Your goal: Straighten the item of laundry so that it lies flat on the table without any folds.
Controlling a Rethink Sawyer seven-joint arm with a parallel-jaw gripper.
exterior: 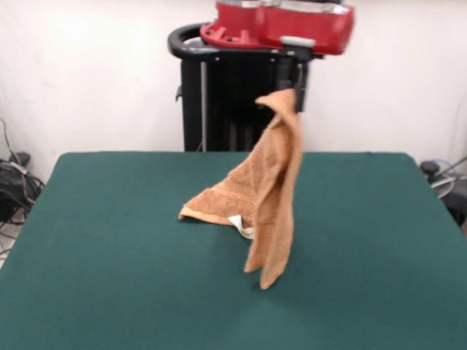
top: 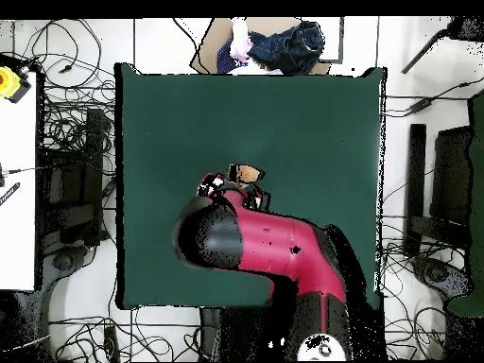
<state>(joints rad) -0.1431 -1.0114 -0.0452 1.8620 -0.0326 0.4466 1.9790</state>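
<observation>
The light orange towel [exterior: 271,182] hangs in a tall, narrow drape from one pinched corner at its top. My gripper [exterior: 292,86] is shut on that corner, just under the red arm head. One lower corner [exterior: 188,213] rests on the green table [exterior: 109,255], and a long folded tail [exterior: 267,273] reaches down to the cloth nearer the front. A small white label [exterior: 237,222] shows near the lower fold. In the overhead view the arm covers the gripper and only a scrap of towel [top: 248,173] peeks out on the table [top: 312,123].
A box of clothes, some dark blue, is past the table's far edge in the overhead view. Cables [top: 66,142] lie on the floor around the table. A white bench [top: 19,189] with a yellow object [top: 8,83] stands at the left.
</observation>
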